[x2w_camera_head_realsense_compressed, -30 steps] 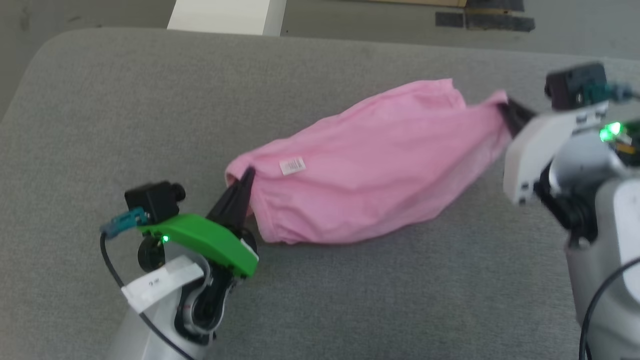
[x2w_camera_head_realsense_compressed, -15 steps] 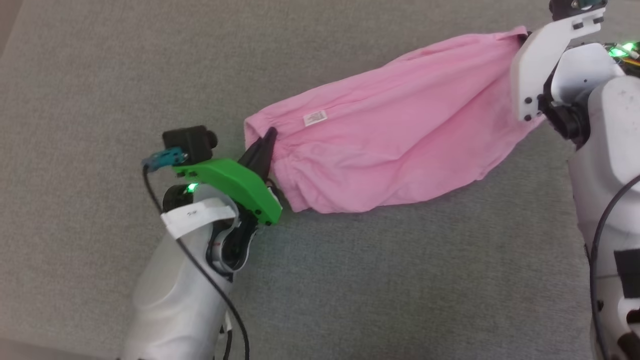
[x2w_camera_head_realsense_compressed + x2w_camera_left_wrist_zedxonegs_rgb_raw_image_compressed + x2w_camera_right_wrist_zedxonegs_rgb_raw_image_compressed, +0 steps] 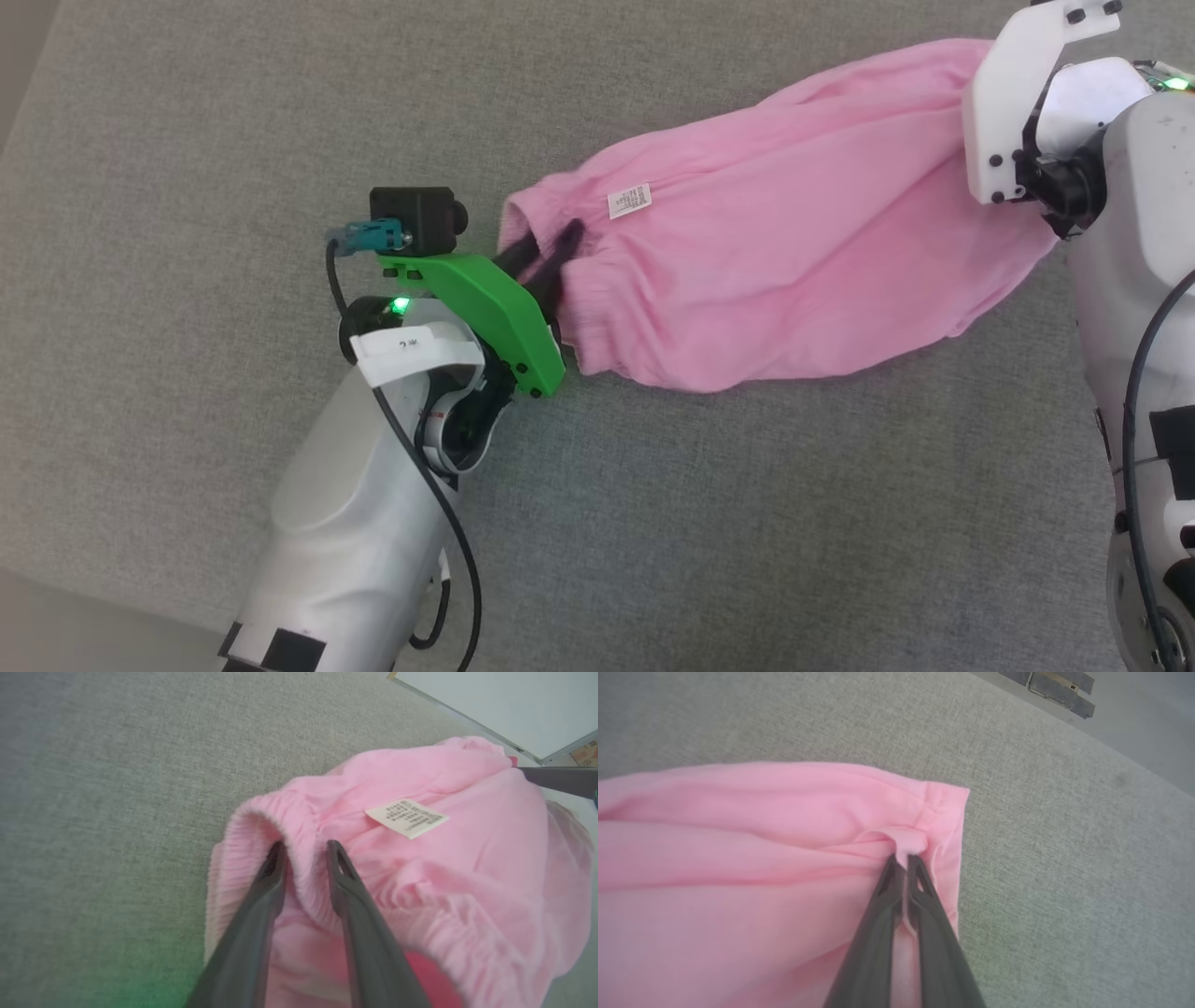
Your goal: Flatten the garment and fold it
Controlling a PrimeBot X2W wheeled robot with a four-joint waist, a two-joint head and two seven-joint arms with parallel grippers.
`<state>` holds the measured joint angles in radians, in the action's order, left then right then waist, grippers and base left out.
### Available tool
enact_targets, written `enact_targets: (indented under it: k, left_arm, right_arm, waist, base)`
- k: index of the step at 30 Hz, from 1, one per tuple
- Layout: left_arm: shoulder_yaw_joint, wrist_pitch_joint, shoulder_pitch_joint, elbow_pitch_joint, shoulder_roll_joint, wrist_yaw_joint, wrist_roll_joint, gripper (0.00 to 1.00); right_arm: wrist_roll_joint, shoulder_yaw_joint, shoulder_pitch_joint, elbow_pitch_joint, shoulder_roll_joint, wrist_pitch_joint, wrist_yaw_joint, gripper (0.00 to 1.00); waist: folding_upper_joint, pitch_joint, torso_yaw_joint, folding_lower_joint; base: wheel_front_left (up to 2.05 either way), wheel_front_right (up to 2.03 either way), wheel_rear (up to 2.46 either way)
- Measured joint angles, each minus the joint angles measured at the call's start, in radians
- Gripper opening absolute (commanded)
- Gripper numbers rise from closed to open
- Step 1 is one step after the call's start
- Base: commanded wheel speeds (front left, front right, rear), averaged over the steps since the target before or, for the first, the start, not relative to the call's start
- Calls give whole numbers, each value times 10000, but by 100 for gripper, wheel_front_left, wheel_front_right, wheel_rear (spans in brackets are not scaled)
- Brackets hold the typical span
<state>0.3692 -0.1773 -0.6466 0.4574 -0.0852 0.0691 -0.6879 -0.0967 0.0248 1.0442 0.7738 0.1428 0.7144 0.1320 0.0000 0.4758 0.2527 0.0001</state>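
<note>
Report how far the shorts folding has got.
Done: the garment lies stretched lengthwise on the grey surface between both grippers. In hand: the right gripper is pinched shut on the hem; the left gripper stands with jaws apart astride the waistband. Left: the cloth is bunched and wrinkled, no fold made.

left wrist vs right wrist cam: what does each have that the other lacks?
Left wrist: the gathered waistband and white label, with the left tool open, its fingers either side of the waistband.
Right wrist: a hemmed leg corner pinched in the shut right tool, and dark strips in the far background.
Both: the pink garment lying on the grey fabric surface.
</note>
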Motion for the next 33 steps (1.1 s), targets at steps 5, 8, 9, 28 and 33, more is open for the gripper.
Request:
enact_targets:
  k: [5, 8, 9, 28, 33]
  left_arm:
    - [-25, 826, 341, -612, -150, -245, 439, 100]
    - [-36, 1321, 907, -1114, -357, -370, 577, 100]
    - [-36, 1457, 1138, -1294, -422, -408, 623, 100]
    - [-2134, 4345, 3574, -3705, -121, -265, 3340, 100]
    - [-2681, 4345, 4033, -3808, 132, 35, 4433, 100]
  right_arm:
    - [397, -161, -314, -31, -12, -934, 0, 100]
    - [800, -339, -779, -217, -13, -1574, 0, 100]
    - [982, -372, -961, -328, 8, -1793, 0, 100]
    - [2911, 1691, -3703, -2069, -696, -5927, 0, 100]
    - [2853, 2520, -3568, -1147, -874, -5862, 0, 100]
  waist:
    - [0, -334, -61, 0]
    - [0, -637, -119, 0]
    - [0, -756, -143, 0]
    - [0, -2686, -552, -2]
    - [0, -2584, -542, -2]
  base:
    - [0, 0, 0]
    - [0, 0, 0]
    - [0, 0, 0]
    - [0, 0, 0]
    - [0, 0, 0]
